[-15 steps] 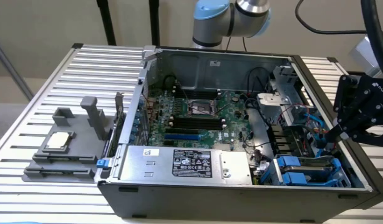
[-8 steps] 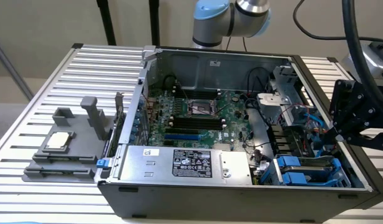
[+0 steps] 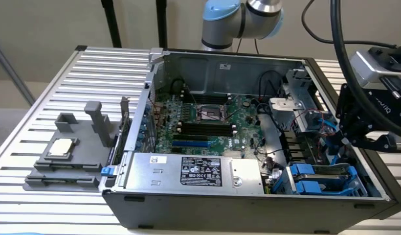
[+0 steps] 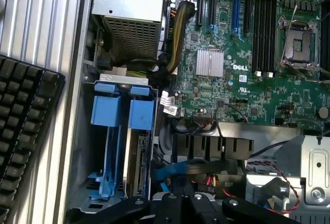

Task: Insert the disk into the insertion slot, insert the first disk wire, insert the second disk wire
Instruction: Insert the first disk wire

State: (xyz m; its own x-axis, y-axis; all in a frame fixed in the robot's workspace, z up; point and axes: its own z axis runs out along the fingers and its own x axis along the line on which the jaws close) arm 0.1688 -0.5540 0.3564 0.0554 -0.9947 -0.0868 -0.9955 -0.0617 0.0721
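The insertion slot [image 4: 82, 147] is the grey cage in the open computer case's corner, also seen as the slot [image 3: 357, 182] in the exterior view. The disk [image 4: 138, 165] sits in it in its blue carrier, connector edge facing my gripper. In the exterior view the disk [image 3: 321, 177] lies at the near corner on that view's right. A blue disk wire [image 4: 172, 168] runs from beneath my gripper [image 4: 180, 199] to the disk's connector edge. My gripper [image 3: 349, 139] hangs shut beside the cage. I cannot tell whether it pinches the wire.
A silver box with a black label [image 3: 200, 171] fills the case's near side beside the cage. The motherboard [image 4: 247, 64] lies behind it. A red-black wire [image 4: 278, 180] crosses a metal bracket near the gripper. A keyboard [image 4: 26, 131] and a grey fixture [image 3: 70, 156] lie outside the case.
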